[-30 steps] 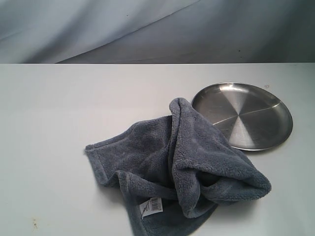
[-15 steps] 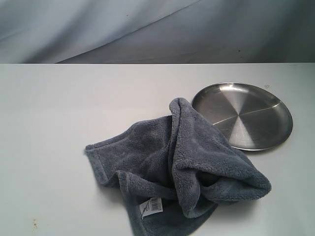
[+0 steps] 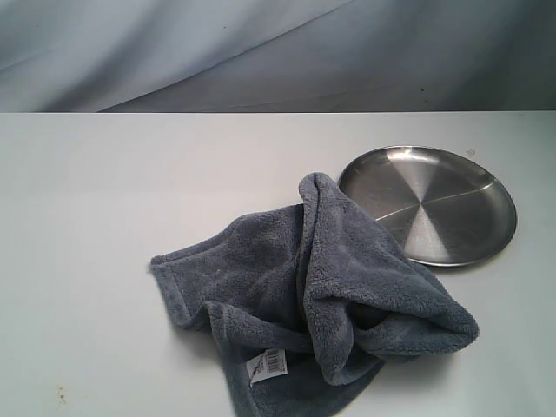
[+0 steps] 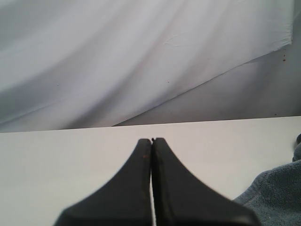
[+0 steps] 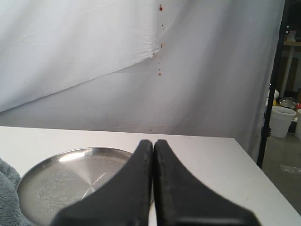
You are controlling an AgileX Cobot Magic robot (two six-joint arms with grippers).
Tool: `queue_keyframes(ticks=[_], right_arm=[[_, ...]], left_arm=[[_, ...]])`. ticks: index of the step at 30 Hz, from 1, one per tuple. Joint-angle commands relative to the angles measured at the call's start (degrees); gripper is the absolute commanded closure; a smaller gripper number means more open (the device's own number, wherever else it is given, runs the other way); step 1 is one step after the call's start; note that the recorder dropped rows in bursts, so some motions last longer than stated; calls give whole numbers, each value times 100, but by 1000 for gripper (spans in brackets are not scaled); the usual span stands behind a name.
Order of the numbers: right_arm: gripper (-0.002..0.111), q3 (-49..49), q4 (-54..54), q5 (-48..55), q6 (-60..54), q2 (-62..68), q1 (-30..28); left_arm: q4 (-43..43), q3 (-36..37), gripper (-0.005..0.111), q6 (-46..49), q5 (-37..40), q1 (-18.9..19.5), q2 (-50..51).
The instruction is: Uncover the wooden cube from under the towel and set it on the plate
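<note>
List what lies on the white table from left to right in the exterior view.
fluffy blue-grey fleece towel → round brushed stainless-steel plate, whose near-left rim the towel's edge just covers. No wooden cube shows anywhere in this view.

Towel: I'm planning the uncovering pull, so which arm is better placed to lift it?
Probably left, though it's close. The left tool, shut, has the towel at its side; the right tool, also shut, faces the plate, so it suits the later placing.
</note>
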Motion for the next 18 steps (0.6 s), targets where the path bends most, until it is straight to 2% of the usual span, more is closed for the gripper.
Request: queue_keyframes(ticks=[1, 7, 12, 13, 16, 18], right_arm=[[108, 21, 35, -106, 11, -27, -3], [108, 21, 588, -251, 20, -27, -3], [108, 21, 588, -1319, 20, -27, -3], [108, -56, 588, -1608, 106, -27, -3], [108, -767, 500, -1647, 74, -27, -3], [108, -1259, 442, -1647, -351, -27, -3]], left_arm=[[-14, 25, 107, -15, -73, 12, -24], [-14, 25, 107, -15, -73, 12, -24], [-14, 25, 107, -15, -73, 12, -24], [-14, 25, 107, -15, -73, 12, -24], [-14, 25, 107, -15, -73, 12, -24], [-14, 25, 107, -15, -73, 12, -24]])
